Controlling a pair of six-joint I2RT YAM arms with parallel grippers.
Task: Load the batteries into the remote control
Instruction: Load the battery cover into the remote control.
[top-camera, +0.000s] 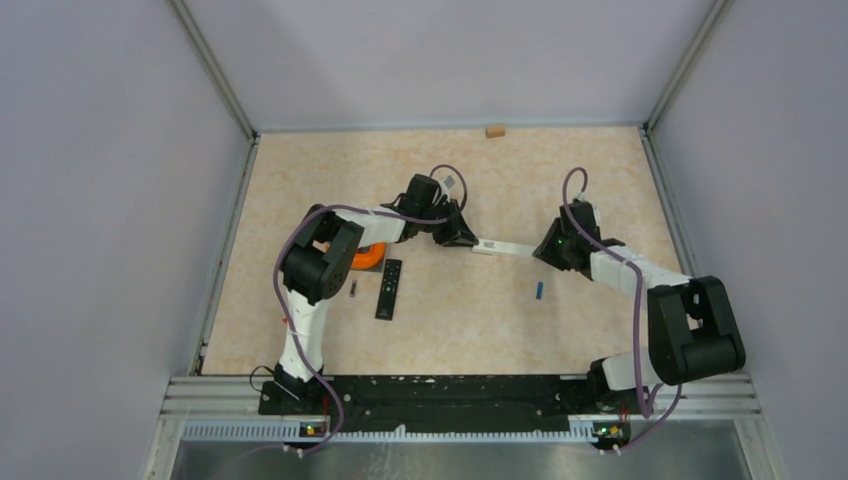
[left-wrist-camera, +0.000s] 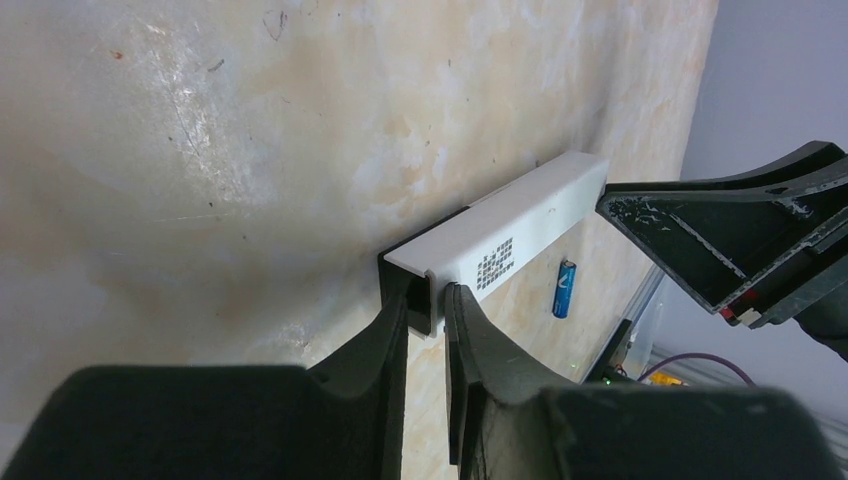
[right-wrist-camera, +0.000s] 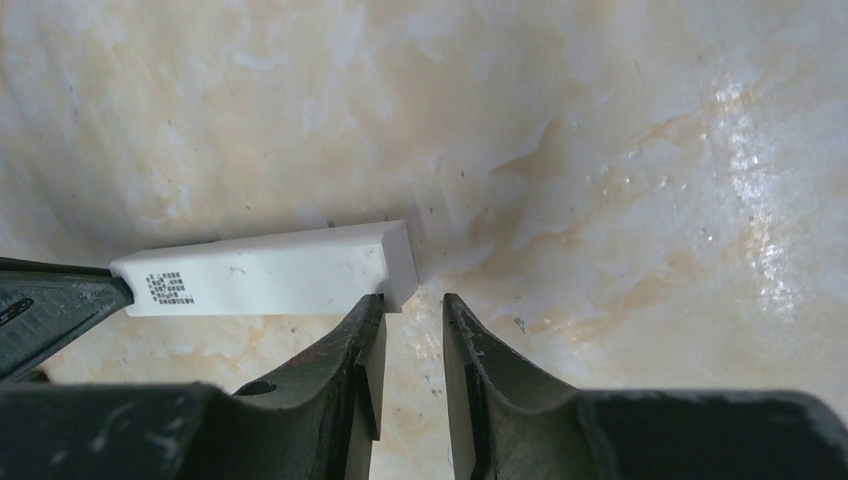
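A long white box with a printed label rests on the table between my two arms. My left gripper (left-wrist-camera: 428, 305) is shut on its left end, one finger on each side of the end wall. My right gripper (right-wrist-camera: 410, 300) is open at the other end of the box (right-wrist-camera: 290, 270). Its left fingertip (right-wrist-camera: 372, 305) sits right at the box's corner, and nothing is between its fingers. A blue battery (top-camera: 539, 290) lies on the table near the box, also seen in the left wrist view (left-wrist-camera: 565, 288). A dark battery (top-camera: 353, 289) lies beside a black remote (top-camera: 388, 288).
An orange object (top-camera: 372, 255) sits partly under the left arm. A small wooden block (top-camera: 494, 131) lies at the far edge by the back wall. Metal rails run along the left and right sides of the table.
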